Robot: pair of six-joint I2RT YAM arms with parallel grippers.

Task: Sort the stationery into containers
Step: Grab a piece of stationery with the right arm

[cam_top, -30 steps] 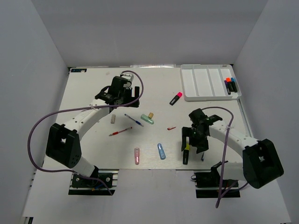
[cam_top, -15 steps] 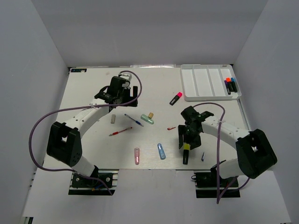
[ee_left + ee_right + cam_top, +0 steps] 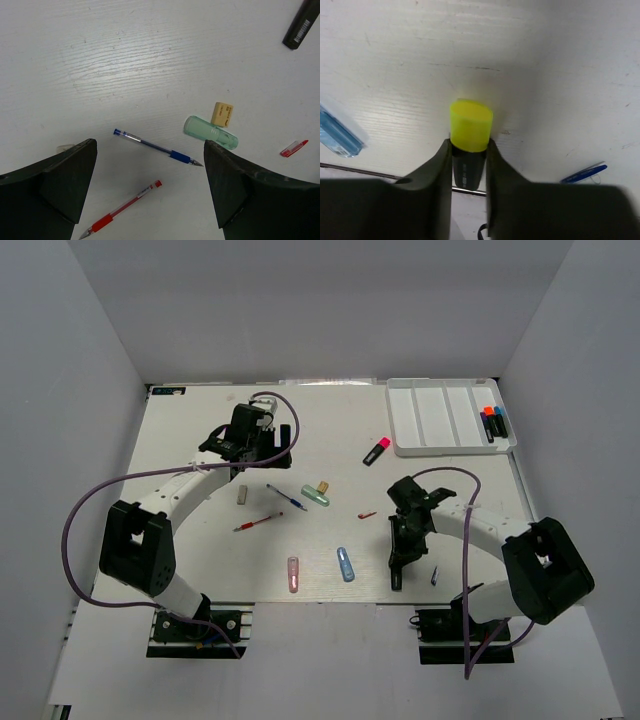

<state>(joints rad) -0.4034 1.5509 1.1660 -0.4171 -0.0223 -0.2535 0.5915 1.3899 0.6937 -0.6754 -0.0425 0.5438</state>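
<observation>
a: what's nearest?

b: the right gripper (image 3: 468,145), low at the near edge of the table (image 3: 200,570). its fingers are drawn in narrow against the black barrel of the yellow highlighter (image 3: 471,125), just under the cap. the marker lies flat on the surface.

a: good hold?

b: fair, i'd judge. it sits close to the cap end, though, so the long tail may droop. i'd lift straight up, slowly, and check it doesn't swing before carrying it off.

a: anything in the way?

b: a small blue piece (image 3: 583,173) lies near it. a clean vertical lift should leave it alone.

a: further out?

b: mid-table the left gripper (image 3: 150,147) hangs with jaws wide, holding nothing, over the blue pen (image 3: 175,154), red pen (image 3: 122,206), green capsule (image 3: 210,132) and the tan eraser (image 3: 222,114) just beside it.

a: and the drop?

b: the tray (image 3: 450,449) at the far right. three highlighters (image 3: 492,424) lie in its rightmost compartment, so i'd lay this one there, in line with the dividers, low before letting go. a pink highlighter (image 3: 377,450) lies on the table just short of it.
</observation>
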